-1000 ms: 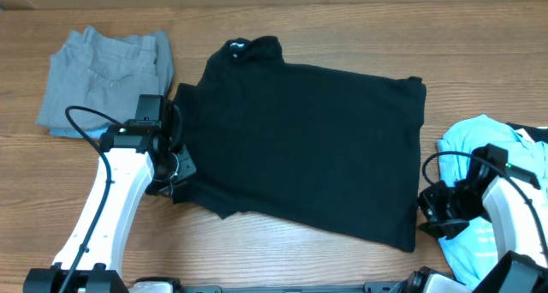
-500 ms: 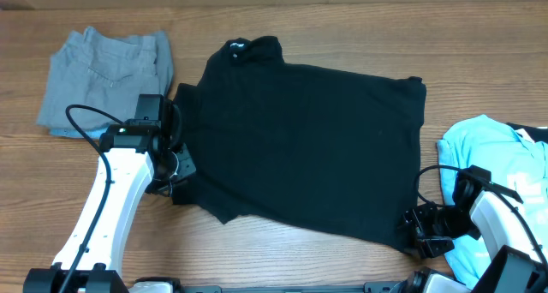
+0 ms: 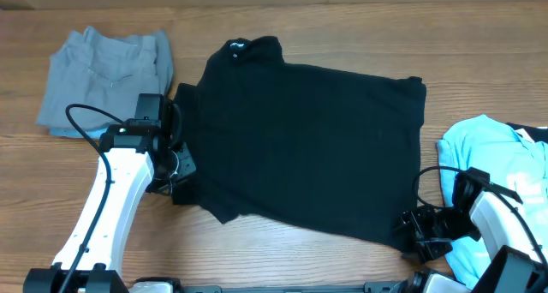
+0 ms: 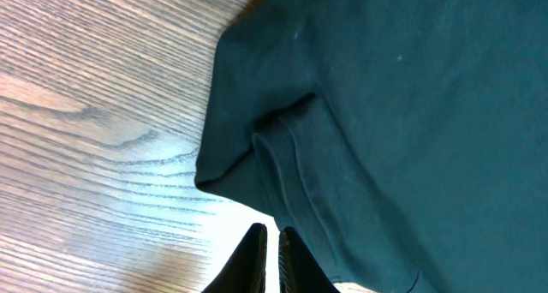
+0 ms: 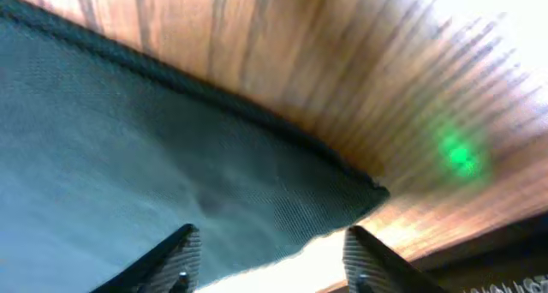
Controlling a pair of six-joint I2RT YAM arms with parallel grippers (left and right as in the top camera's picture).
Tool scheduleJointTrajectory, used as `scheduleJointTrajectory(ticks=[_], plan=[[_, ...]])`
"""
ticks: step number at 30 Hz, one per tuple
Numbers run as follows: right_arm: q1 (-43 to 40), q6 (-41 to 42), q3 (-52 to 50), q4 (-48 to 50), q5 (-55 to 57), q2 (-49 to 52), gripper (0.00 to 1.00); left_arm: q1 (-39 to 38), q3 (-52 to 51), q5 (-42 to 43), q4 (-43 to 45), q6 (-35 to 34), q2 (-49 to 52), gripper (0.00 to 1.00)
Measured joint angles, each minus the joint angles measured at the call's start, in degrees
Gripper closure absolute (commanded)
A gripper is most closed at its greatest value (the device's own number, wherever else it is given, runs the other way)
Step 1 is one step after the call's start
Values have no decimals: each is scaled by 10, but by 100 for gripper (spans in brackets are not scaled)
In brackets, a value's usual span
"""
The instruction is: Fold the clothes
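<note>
The black shirt (image 3: 308, 139) lies spread flat across the middle of the table (image 3: 479, 53), collar toward the far left, hem toward the right. The left fingers (image 4: 253, 263) are closed above the shirt's left sleeve. Their tips hover well above the sleeve hem, and no cloth is pinched between them. The right fingers (image 5: 181, 257) stand open at the near right corner of the shirt, one on each side of the corner point, not yet closed on it.

The main risk is an uneven grip. If the right fingers close a little short, they probably catch only the very edge of the corner, and the cloth slips out as soon as it is lifted. The same goes for the left side if the hold there turns out thin or empty: one end rises, the other stays, and the shirt skews instead of folding square. The left sleeve is also rumpled, with a tuck doubled beside the hem, and a fold made over it would likely trap a crease.

A folded grey garment (image 3: 103, 74) sits at the far left, almost touching the shirt's left end and near the left arm. A light-blue tee (image 3: 492, 152) lies at the right, and the right arm reaches over its near part, so a wide swing could drag it. Nothing rests on top of the shirt.
</note>
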Motion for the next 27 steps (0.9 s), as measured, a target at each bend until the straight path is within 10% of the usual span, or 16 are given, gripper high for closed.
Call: scheduleJointTrajectory(ticks=[11, 27], plan=[[0, 24, -38, 41, -14, -1, 96, 0, 0, 0, 3, 13, 0, 85], [0, -47, 65, 66, -32, -2, 96, 0, 0, 83, -32, 71, 0, 78]])
